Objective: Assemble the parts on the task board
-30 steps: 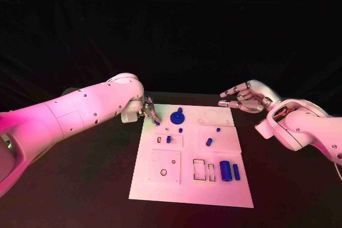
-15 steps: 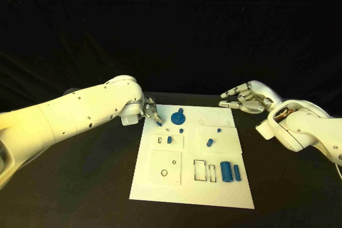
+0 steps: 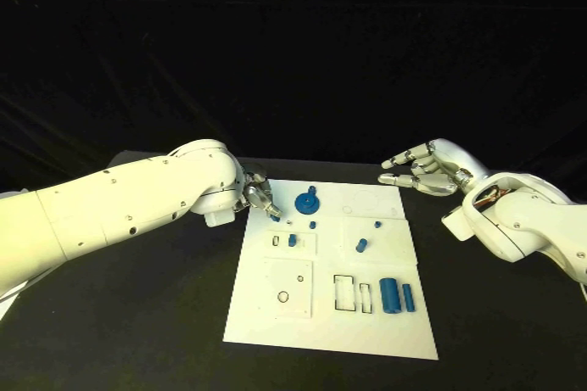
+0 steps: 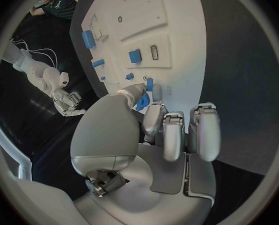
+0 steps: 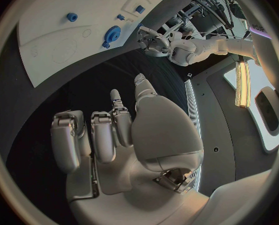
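Left hand (image 3: 258, 196) is hovering at the white task board's (image 3: 330, 323) far left corner, apparently pinching a small blue part (image 4: 142, 102) beside the round blue gear (image 3: 307, 206); a loose pinch risks dropping it. Right hand (image 3: 422, 175) is waiting released

the left hand (image 3: 258, 195) crowds the task board (image 3: 328, 323) at its far left corner. its near edge lies open. the right hand (image 3: 422, 175) hovers beyond the board's far right corner.

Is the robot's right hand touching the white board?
Apart. In the head view, the right hand hovers past the task board's far right corner, and the right wrist view shows dark table between its fingers and the board.
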